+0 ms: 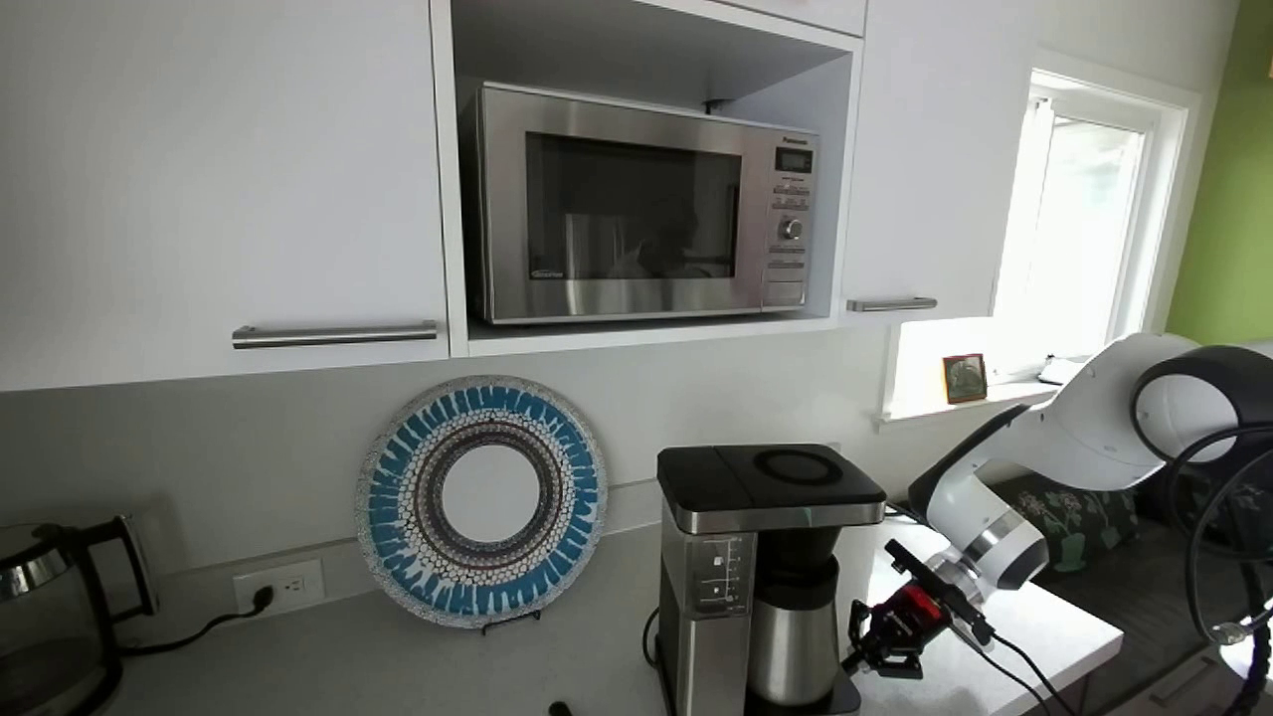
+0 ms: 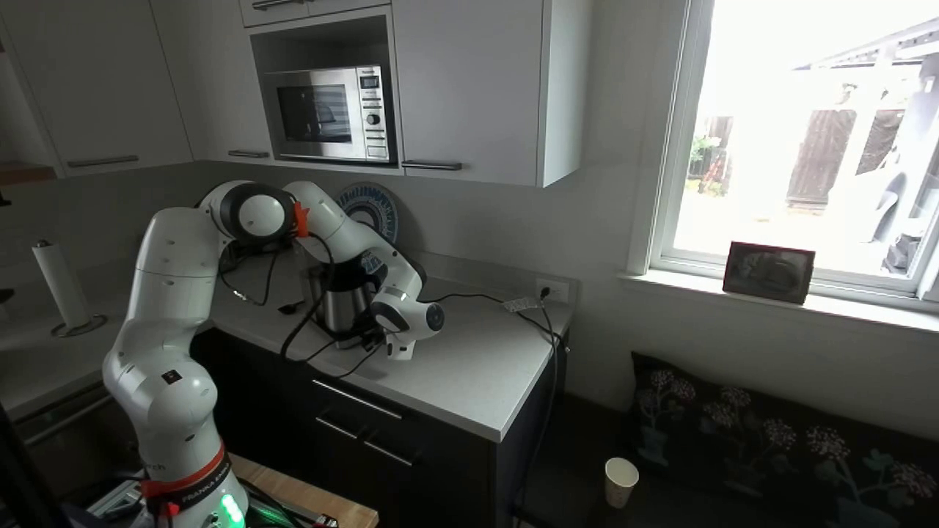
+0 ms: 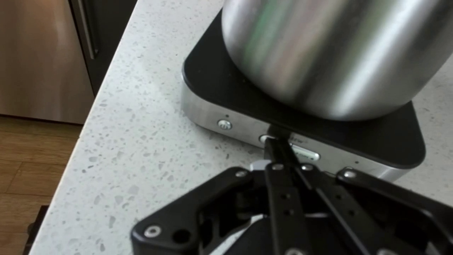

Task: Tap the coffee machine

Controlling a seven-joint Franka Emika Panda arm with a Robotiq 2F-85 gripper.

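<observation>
Gripper (image 3: 277, 142): fingers pressed together, tips held at the long front button (image 3: 306, 153); contact cannot be told.
Coffee machine (image 1: 708, 636): placed on the counter (image 3: 116, 184).
Carafe (image 1: 796, 641): set on the machine's base (image 3: 247, 99).

Got plain white cabinets (image 1: 219, 179) up top with skinny bar handles (image 1: 334, 335), over a pale grayish wall (image 2: 605, 227). Dark drawers (image 2: 367, 444) under a speckled light countertop (image 3: 124, 152), and brown wood flooring (image 3: 35, 145) down past its edge in the wrist view. Also a super bright window (image 2: 763, 169) in both exterior views, plus some lime-green wall (image 1: 1218, 239) near it. Pretty dim light around the drawers, though.
</observation>
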